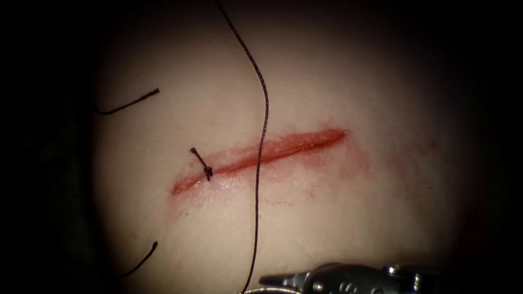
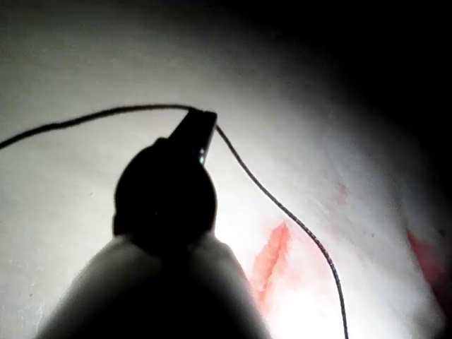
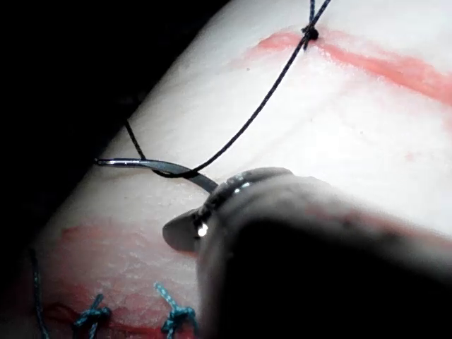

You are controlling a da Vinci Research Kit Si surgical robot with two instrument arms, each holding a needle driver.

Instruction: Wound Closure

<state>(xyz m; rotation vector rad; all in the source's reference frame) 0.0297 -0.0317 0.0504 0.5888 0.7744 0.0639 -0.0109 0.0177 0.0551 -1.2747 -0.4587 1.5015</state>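
The right gripper point(image 3: 194, 222) is clamped on the needle point(image 3: 152, 168) away from its thread end, clear of the tissue point(image 1: 354, 218). The left gripper point(image 2: 201, 131) is closed on the thread point(image 1: 260, 152), which crosses the cut point(image 1: 261, 155) just right of a knot point(image 1: 207, 172).

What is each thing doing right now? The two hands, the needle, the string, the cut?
Left hand: shut on the thread.
Right hand: shut on the needle, away from its blunt end.
Needle: out of the tissue.
Thread: draped across the cut.
Cut: open, with one knot towards its left end.
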